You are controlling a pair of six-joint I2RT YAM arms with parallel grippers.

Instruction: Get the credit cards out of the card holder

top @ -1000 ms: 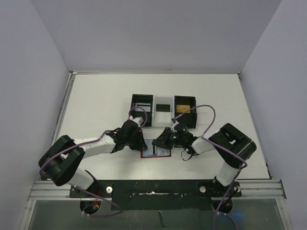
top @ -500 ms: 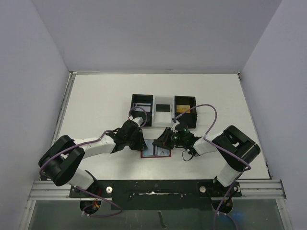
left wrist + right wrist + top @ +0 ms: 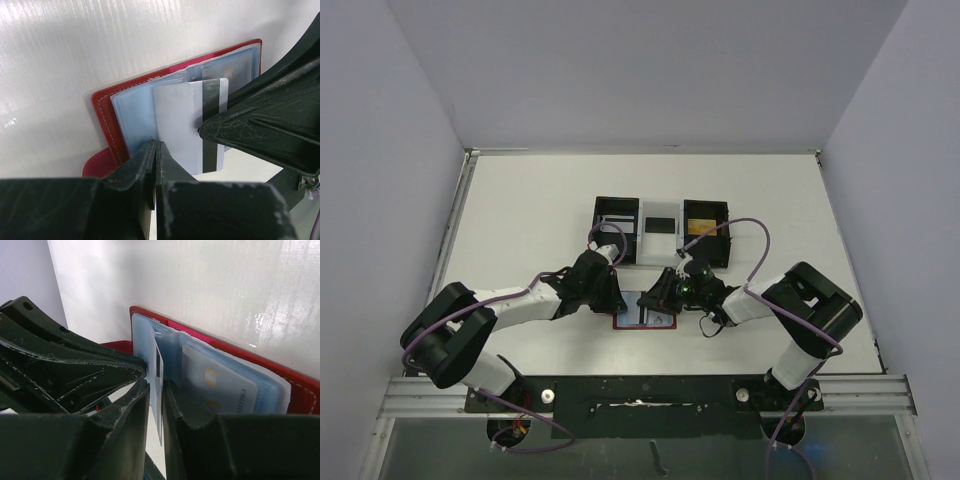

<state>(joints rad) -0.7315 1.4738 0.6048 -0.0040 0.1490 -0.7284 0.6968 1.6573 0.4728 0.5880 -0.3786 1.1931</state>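
card (image 3: 154, 357) sat between jaws of right gripper (image 3: 156, 386), grip unclear; shut left gripper (image 3: 156, 149) braced wallet (image 3: 102, 117); best pulled straight out.

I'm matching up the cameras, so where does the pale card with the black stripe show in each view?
Top external: the pale card is probably the light patch on the open card holder, low centre, though it is too small to be sure.
Left wrist: pale card at centre, face-on.
Right wrist: pale card at centre-left, edge-on.
Shared landmark: the card holder's red border.
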